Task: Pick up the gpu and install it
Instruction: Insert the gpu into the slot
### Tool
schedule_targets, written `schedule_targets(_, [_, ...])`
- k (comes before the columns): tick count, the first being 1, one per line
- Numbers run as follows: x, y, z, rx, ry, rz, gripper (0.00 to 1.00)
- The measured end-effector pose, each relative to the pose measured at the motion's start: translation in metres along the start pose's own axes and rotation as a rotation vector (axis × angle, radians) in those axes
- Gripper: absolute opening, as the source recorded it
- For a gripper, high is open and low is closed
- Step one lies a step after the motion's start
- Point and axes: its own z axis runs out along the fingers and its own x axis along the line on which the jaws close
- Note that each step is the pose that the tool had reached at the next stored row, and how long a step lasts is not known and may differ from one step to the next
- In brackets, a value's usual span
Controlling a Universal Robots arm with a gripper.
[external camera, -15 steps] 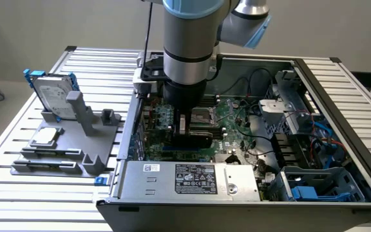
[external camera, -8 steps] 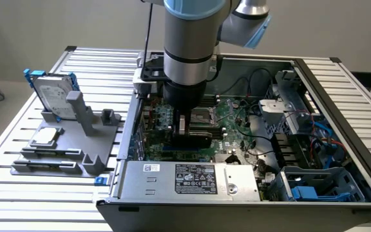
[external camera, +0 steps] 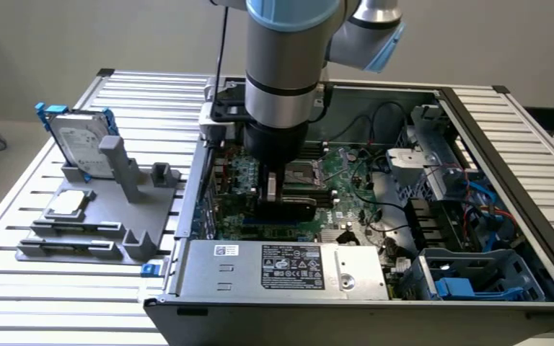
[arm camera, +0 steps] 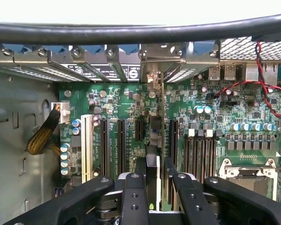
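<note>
Gripper (external camera: pixel 275 193) hangs straight down inside the open computer case (external camera: pixel 508 194). It is clenched partway on the gpu (external camera: pixel 291 210), one finger on each flat face, so the card stands on edge between them. On the exterior view's clock face, the card sits over the 9 o'clock side of the motherboard (external camera: pixel 349 173). The silver power supply (external camera: pixel 287 267) is at 6 o'clock from it, and the hard drive (external camera: pixel 80 137) stands on its grey fixture (external camera: pixel 94 223) outside the case at 9 o'clock.

In the wrist view the gripper (arm camera: pixel 154 168) holds the gpu (arm camera: pixel 154 129) edge-on among the black expansion slots (arm camera: pixel 105 145). Its metal bracket (arm camera: pixel 152 77) is up against the case's rear openings. Whether the card is fully seated I cannot tell.
</note>
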Motion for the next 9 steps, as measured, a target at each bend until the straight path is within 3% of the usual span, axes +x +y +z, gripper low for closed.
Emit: schedule_targets(9, [0.0003,-0.0014,0.0012,-0.0008,-0.0010,-0.002,0.27])
